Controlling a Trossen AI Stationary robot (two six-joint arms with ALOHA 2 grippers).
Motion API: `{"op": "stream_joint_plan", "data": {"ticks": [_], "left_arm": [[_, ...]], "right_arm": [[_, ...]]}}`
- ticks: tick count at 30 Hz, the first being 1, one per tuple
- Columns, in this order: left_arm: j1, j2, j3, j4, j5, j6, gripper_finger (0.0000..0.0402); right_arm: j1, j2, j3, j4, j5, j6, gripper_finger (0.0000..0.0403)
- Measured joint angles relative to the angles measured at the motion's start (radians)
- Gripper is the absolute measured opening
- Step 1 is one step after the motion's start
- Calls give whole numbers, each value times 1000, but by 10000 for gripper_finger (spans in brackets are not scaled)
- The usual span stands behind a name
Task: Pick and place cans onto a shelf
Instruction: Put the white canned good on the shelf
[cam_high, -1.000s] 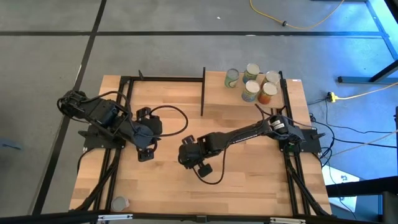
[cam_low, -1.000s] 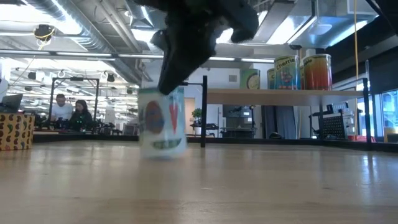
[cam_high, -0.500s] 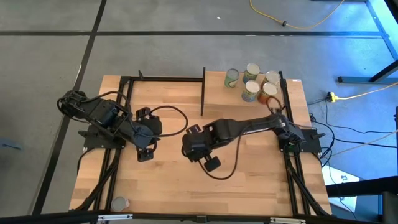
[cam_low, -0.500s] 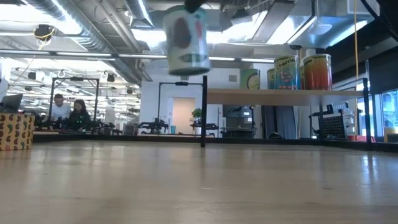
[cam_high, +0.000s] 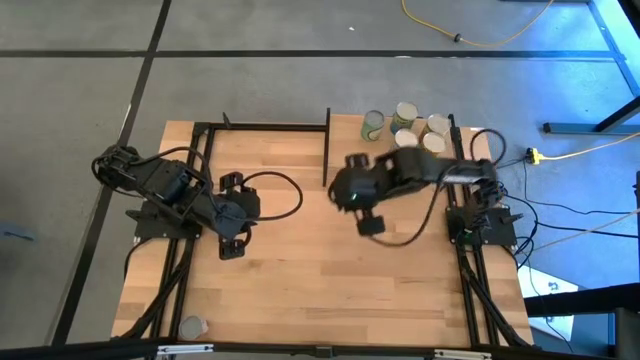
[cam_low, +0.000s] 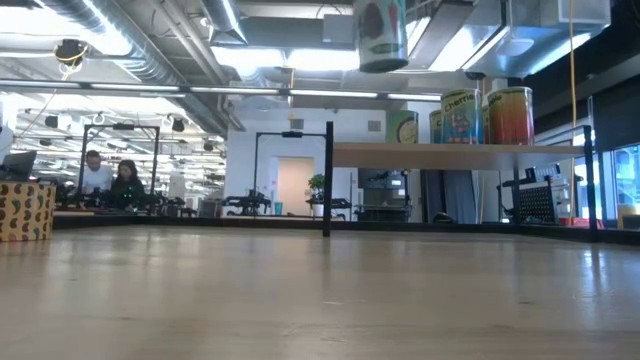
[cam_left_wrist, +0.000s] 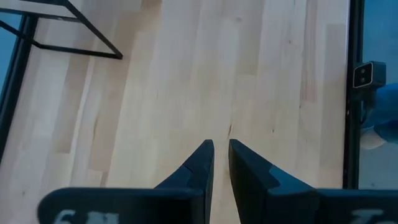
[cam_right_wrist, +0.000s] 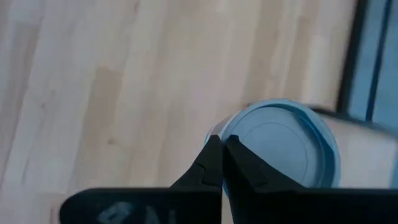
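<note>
My right gripper (cam_high: 345, 188) is high above the middle of the table, near the shelf's left post, shut on a can with a grey-blue lid (cam_right_wrist: 280, 144). In the low view that can (cam_low: 382, 35) hangs at the top of the picture, above shelf height. The shelf (cam_low: 460, 153) is a raised wood board at the table's far right, and several cans (cam_high: 408, 128) stand on it. My left gripper (cam_left_wrist: 221, 146) waits over the table's left half, slightly open and holding nothing. My right gripper pinches the can's top rim (cam_right_wrist: 231, 132) at one side of the lid, between its two fingertips. The fingers come from above and point steeply down. The can hangs below them, close to upright and clear of the table.
Black posts (cam_high: 327, 148) bound the shelf; one stands upright near the table's middle far side. One more can (cam_high: 190, 326) stands at the table's near left corner. Bare wood lies between the two arms. People sit in the room beyond the table (cam_low: 110, 180).
My right gripper has risen from the table's middle with the can and gone toward the far right, toward the shelf. The can, on the table a second ago, is now lifted clear above shelf height and stays roughly upright.
</note>
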Motion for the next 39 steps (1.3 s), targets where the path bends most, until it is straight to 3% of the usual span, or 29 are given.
{"op": "stream_joint_plan", "data": {"ticks": [7, 10, 15, 21, 29, 39], "left_arm": [[27, 0, 0, 0, -1, 33, 42], [51, 0, 0, 1, -9, 52, 42], [103, 0, 0, 2, -15, 89, 42], [175, 0, 0, 7, -51, 128, 42], [259, 0, 0, 6, -59, 133, 42], [294, 0, 0, 6, -24, 163, 42]], "right_arm": [[-119, -107, -1, -9, -2, -50, 3], [-191, -158, -44, -5, -50, -73, 3], [-296, -245, -211, 14, -81, -101, 2], [-398, -345, -464, 187, -166, -138, 2], [-500, -374, -666, 359, -172, -196, 2], [-566, -376, -731, 402, -231, -230, 5]]}}
